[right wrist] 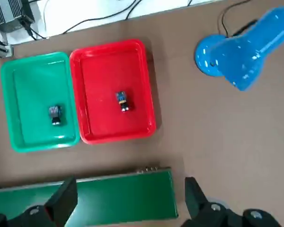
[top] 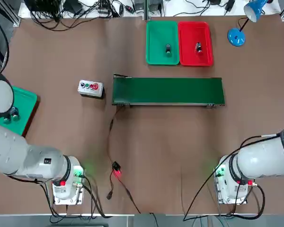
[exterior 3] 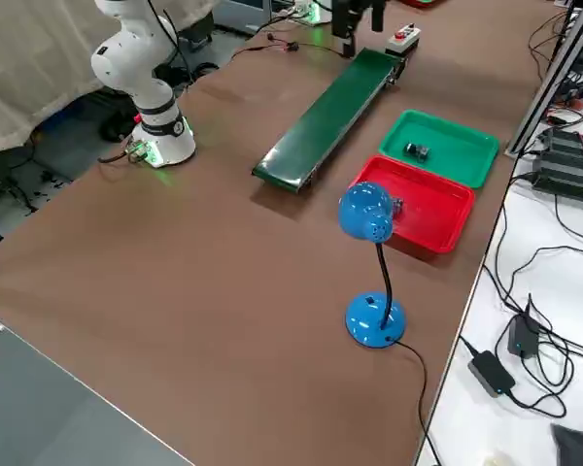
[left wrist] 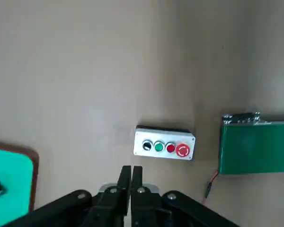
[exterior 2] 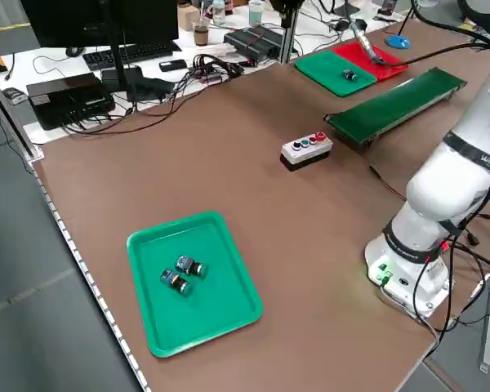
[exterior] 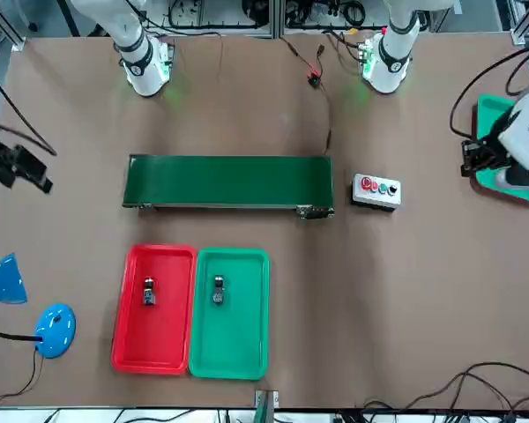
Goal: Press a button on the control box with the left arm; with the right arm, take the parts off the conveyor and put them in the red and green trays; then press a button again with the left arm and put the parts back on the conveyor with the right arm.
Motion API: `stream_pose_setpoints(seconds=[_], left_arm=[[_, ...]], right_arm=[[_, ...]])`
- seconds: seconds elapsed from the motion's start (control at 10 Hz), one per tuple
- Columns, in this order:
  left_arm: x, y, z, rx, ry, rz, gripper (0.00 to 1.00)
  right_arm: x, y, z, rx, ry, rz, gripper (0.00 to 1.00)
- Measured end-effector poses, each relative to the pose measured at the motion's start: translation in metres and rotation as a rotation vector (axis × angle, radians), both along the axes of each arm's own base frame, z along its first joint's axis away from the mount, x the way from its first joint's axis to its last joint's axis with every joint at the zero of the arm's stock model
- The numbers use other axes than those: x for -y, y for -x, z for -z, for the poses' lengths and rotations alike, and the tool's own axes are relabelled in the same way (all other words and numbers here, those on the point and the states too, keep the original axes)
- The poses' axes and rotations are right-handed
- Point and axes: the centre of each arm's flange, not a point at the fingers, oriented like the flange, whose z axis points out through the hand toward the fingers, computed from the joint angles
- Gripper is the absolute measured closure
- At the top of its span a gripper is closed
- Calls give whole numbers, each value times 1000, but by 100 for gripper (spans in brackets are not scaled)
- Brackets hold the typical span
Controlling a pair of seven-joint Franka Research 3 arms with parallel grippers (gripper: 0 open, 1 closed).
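Robot bases nearest in overhead view. Left end effector (left wrist: 131, 182) seen with fingers pressed together, empty, poised short of control box (top: 90, 88). Conveyor (top: 168, 91) found bare. One part (top: 168, 48) placed in green tray (top: 162, 42), one part (top: 198, 47) in red tray (top: 195, 43). Right end effector (right wrist: 128, 201) held spread wide, empty, over conveyor end. Sorting judged done; second button press and return of parts judged outstanding.
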Motion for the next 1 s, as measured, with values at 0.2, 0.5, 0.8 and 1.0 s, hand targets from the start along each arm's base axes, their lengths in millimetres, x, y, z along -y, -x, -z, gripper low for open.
stream_pose_setpoints(seconds=[0.2, 0.5, 0.8, 1.0], left_arm=[[10, 27, 43, 12, -1, 2, 95], [36, 82, 135, 25, -19, 14, 95], [48, 115, 216, 43, -29, 34, 95], [48, 116, 251, 43, -25, 33, 95]], right_arm=[[3, 12, 0, -5, -2, 5, 0], [8, 12, 3, -6, -2, 14, 0], [8, 12, 2, -2, -2, 14, 0], [7, 12, 2, 1, -2, 13, 0]])
